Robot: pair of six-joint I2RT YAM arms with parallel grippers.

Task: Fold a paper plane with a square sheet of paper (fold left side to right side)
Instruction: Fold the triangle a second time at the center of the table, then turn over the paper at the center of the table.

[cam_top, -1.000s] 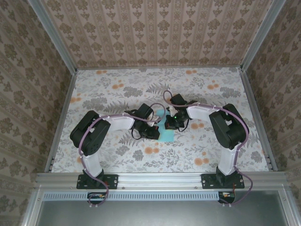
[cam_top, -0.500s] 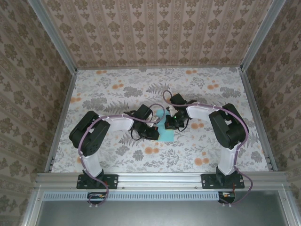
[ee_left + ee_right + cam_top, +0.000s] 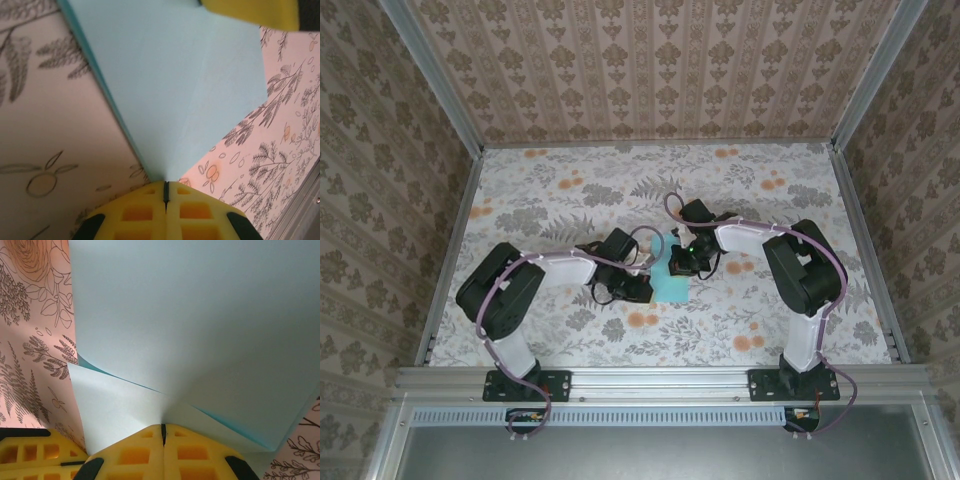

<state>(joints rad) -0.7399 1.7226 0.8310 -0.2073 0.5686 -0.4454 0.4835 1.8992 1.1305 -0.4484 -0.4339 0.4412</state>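
Wallpapered walls (image 3: 650, 70) with a brown ornament pattern close in a floral worktop (image 3: 570, 190) on three sides, with metal rails along its edges. About midway between the left and right edges, a little nearer the near edge than the far one, lies the light-blue sheet of paper (image 3: 672, 287). Both arms bend inward over it from their bases at the near edge.

The left gripper (image 3: 640, 285) sits at the sheet's left side and the right gripper (image 3: 686, 262) at its far right part, the two close together.

In the left wrist view, the left gripper (image 3: 165, 186) has its yellow pads pressed together with the paper's (image 3: 175, 75) edge pinched between them. A faint crease runs up the sheet from the pinch, and a dark teal edge runs along its left side.

In the right wrist view, the right gripper (image 3: 162, 429) is likewise clamped on the paper (image 3: 200, 315). Here one layer rises above another that lies lower, with a thin teal line between them.
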